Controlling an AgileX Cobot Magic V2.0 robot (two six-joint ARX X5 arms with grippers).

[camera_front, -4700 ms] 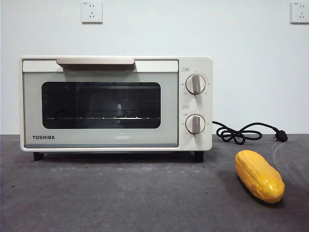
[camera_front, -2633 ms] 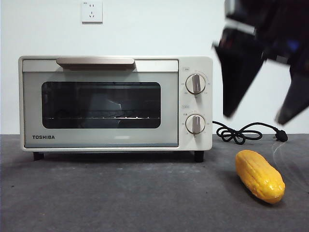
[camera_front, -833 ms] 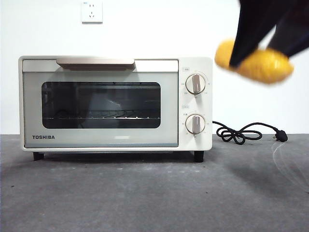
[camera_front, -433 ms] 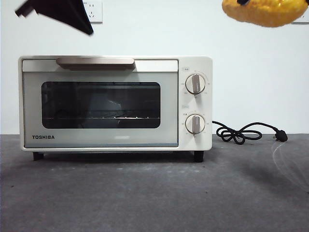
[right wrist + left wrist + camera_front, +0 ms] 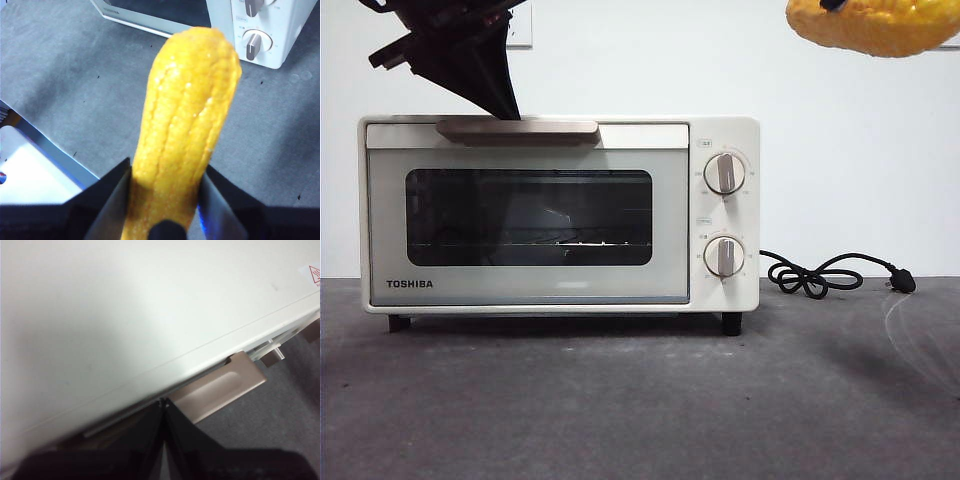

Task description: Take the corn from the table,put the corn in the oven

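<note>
Cream-white enamel covers the Toshiba toaster oven (image 5: pixel 560 213), which stands on the dark grey tabletop (image 5: pixel 620 410) with its dark glass door (image 5: pixel 528 222) shut against the body. The beige bar handle (image 5: pixel 517 127) runs along the top of the door, and two round knobs (image 5: pixel 725 173) sit one above the other on the panel beside it. The corn (image 5: pixel 868 22), a glossy yellow-orange ridged cob, is off the tabletop: in the front view it hangs high at the top right corner, above and to the side of the oven, partly cut by the picture's edge. The right wrist view shows the right end effector (image 5: pixel 165 195) pinching the corn (image 5: pixel 182 125) between its two black jaws, one jaw pressed to each flank of the cob, with the cob's free end pointing out toward the oven's knob panel (image 5: pixel 260 30). The left end effector (image 5: pixel 505 105) comes down from the top left of the front view, its dark tip just at the handle. In the left wrist view its jaws are pressed together, the tips meeting at the front edge of the oven's flat top (image 5: pixel 125 315), just beside the handle (image 5: pixel 220 387); whether they touch it cannot be determined. A black power cord (image 5: pixel 830 273) lies coiled on the tabletop behind and beside the oven, and a white wall socket (image 5: pixel 520 25) is partly hidden behind the left arm.
</note>
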